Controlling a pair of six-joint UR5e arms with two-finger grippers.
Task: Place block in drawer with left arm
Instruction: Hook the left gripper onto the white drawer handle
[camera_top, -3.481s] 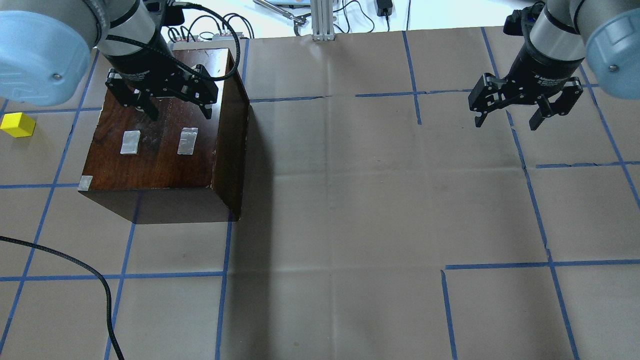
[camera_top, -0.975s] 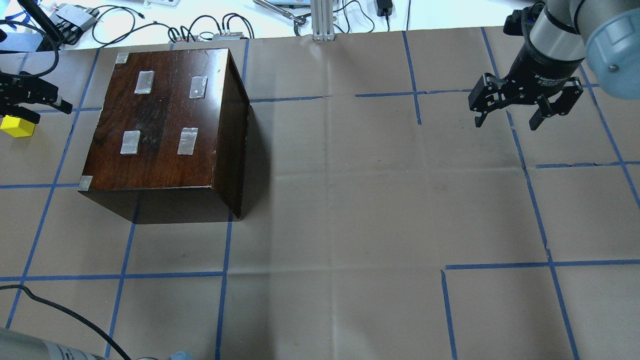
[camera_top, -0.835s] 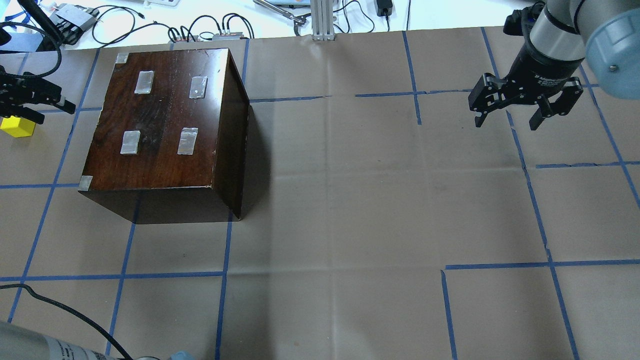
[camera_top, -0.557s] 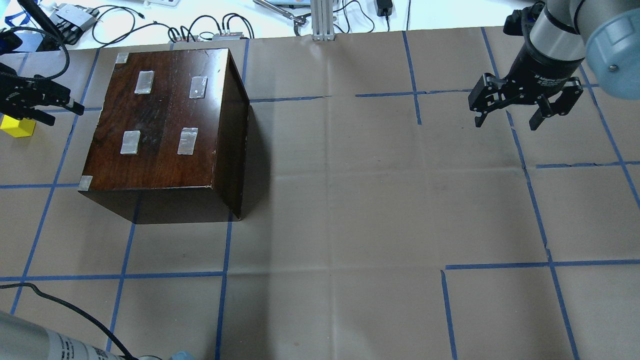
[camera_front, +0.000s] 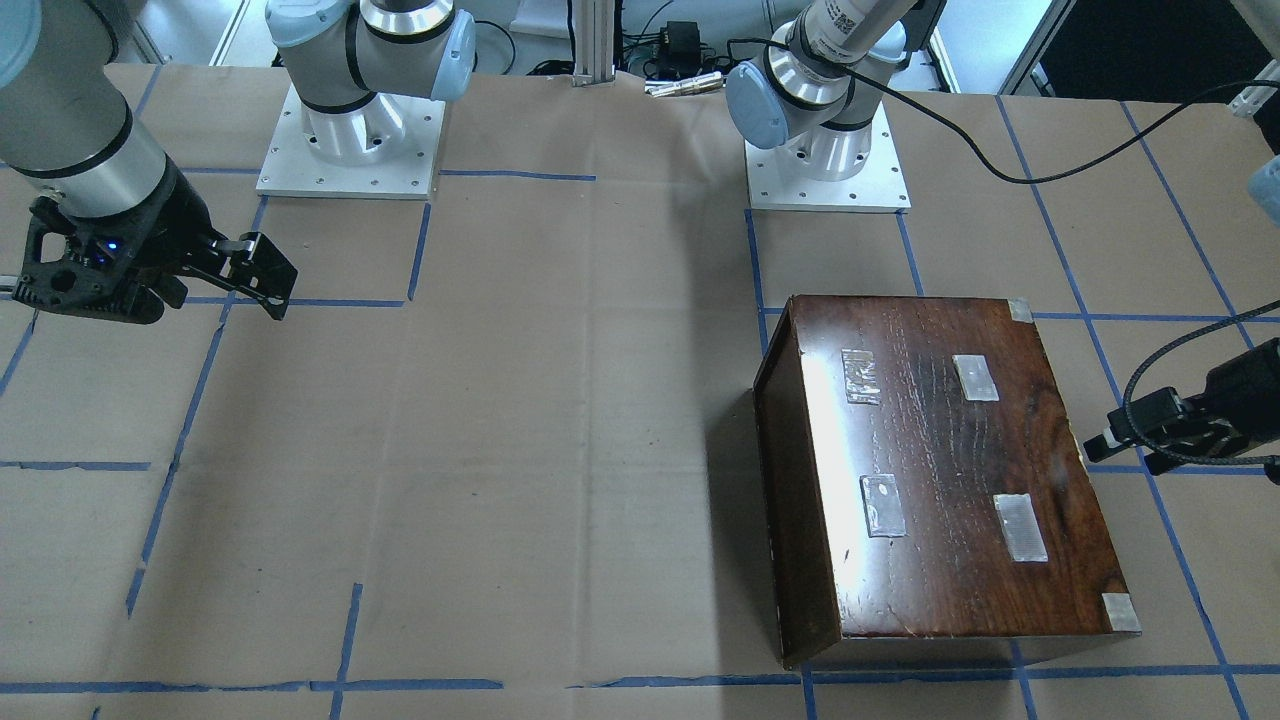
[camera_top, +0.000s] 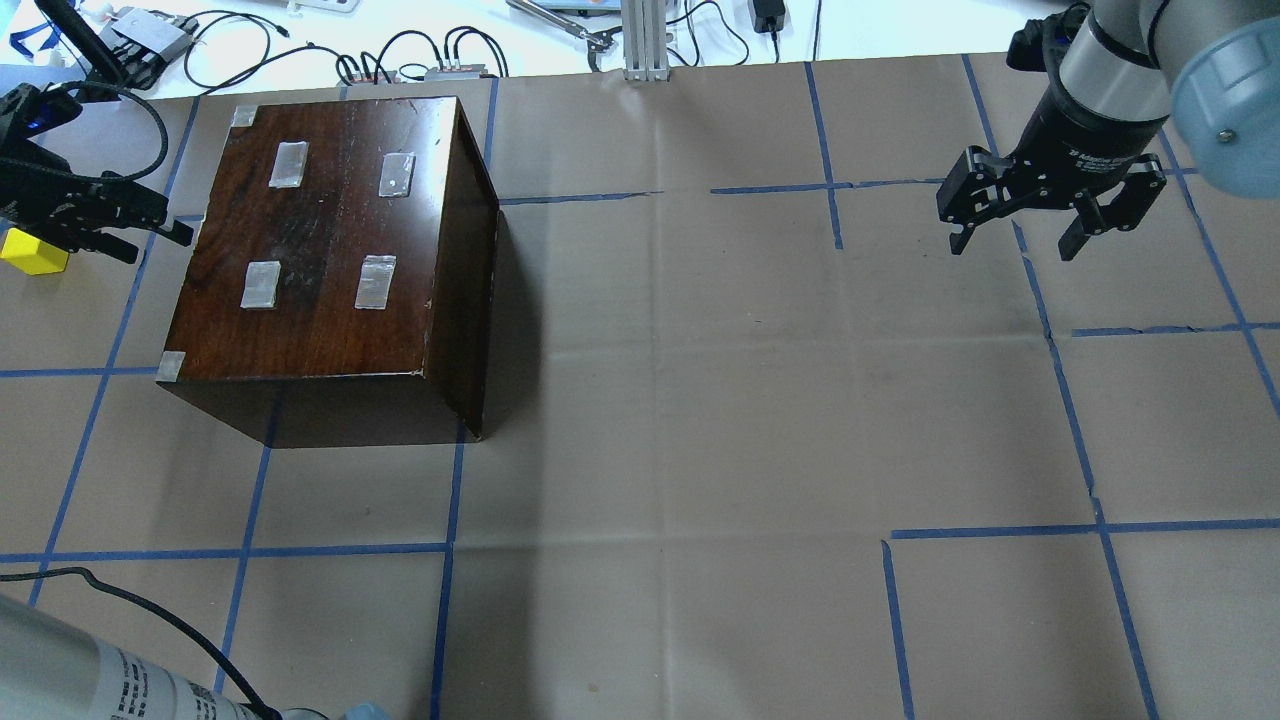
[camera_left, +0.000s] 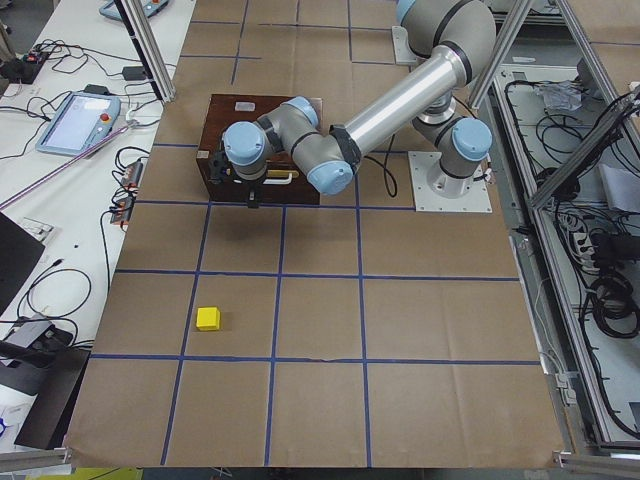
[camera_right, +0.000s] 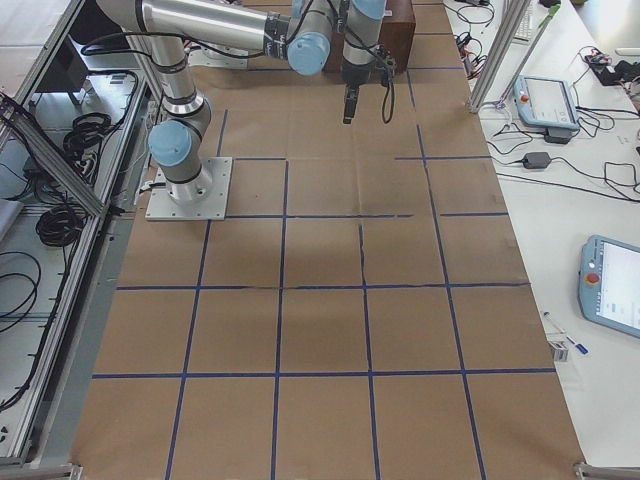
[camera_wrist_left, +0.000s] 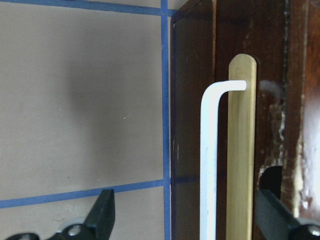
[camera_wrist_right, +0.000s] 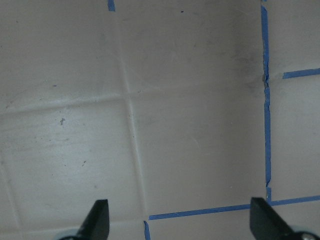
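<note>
The yellow block (camera_top: 30, 252) lies on the paper at the far left, also in the exterior left view (camera_left: 208, 318). My left gripper (camera_top: 160, 246) is open and empty, level with the left face of the dark brown box (camera_top: 320, 250), with the block behind it. In the left wrist view its fingertips (camera_wrist_left: 103, 212) straddle a white handle (camera_wrist_left: 209, 160) on a pale wooden strip (camera_wrist_left: 242, 145) in that face. The drawer's pale tray is hidden. My right gripper (camera_top: 1015, 245) is open and empty, far right.
The box carries several grey tape patches (camera_top: 375, 282) on top. Cables and small devices (camera_top: 150, 35) lie beyond the table's far edge. Blue tape lines cross the brown paper (camera_top: 700, 400). The left arm's black cable (camera_top: 130, 610) loops at lower left.
The left gripper left the box top, dropped beside the box's left face, and over the last second moved right towards that face. Block, box and right arm have not moved.
</note>
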